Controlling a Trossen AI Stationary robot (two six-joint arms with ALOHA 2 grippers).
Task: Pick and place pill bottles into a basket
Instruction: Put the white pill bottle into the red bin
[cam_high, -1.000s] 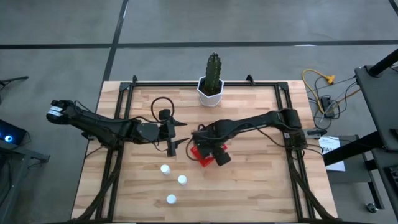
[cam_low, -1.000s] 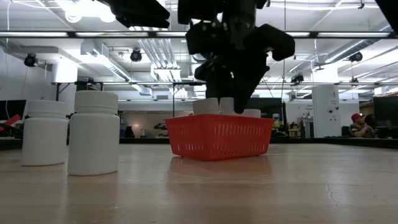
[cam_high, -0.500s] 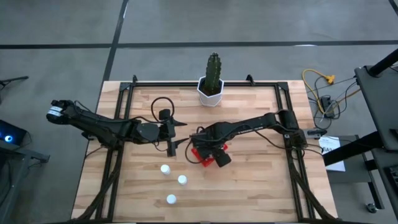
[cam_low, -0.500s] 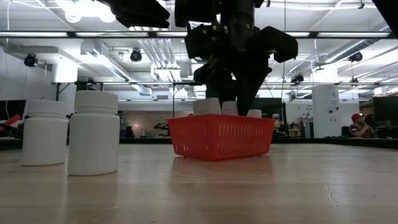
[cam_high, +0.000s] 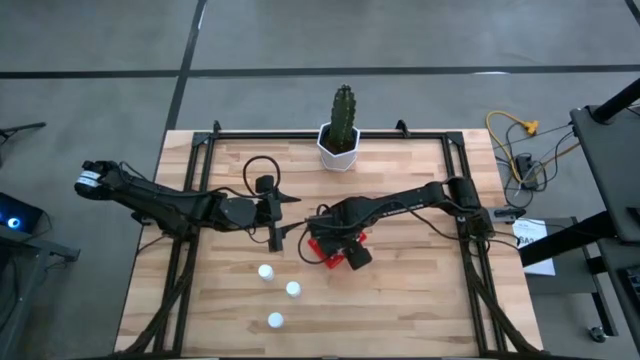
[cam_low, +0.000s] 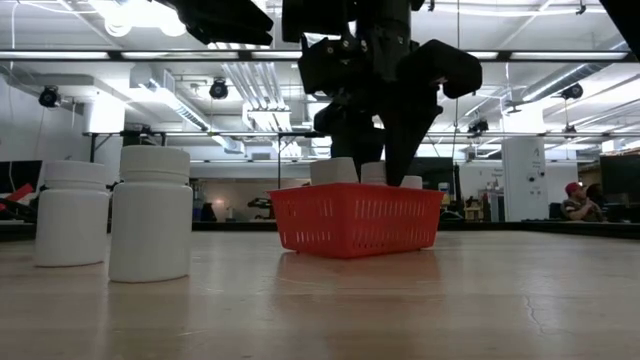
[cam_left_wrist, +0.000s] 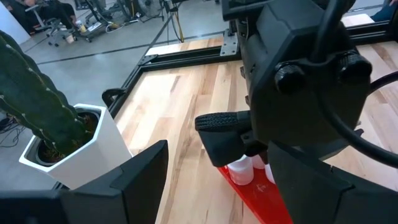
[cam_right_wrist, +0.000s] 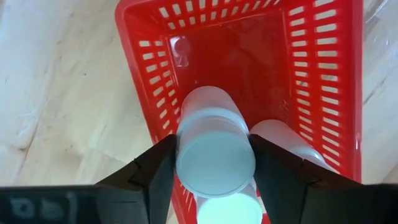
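Observation:
The red basket (cam_low: 355, 220) stands at the table's middle, seen from above as (cam_right_wrist: 143, 74). The tops of three pill bottles show over its rim in the low view. My right gripper (cam_right_wrist: 214, 174) points down into the basket, opening around one pill bottle (cam_right_wrist: 214, 149). A second bottle (cam_right_wrist: 280, 140) stands beside it. Three more pill bottles (cam_high: 265, 271), (cam_high: 292, 289), (cam_high: 274, 320) stand upright on the wood near the front. My left gripper (cam_left_wrist: 217, 155) hangs open just left of the basket, touching nothing. My right gripper has the pill bottle between its two fingers (cam_right_wrist: 163, 168), one on each side of the body just under the cap (cam_right_wrist: 186, 140). The fingers come from above, pointing down. The bottle is upright inside the basket, and the basket wall hides its foot.
A white faceted pot with a green cactus (cam_high: 340, 145) stands at the table's far edge. Black frame rails (cam_high: 190, 200) run along the left, right and far sides. The loose bottles show large at the left in the low view (cam_low: 150, 215).

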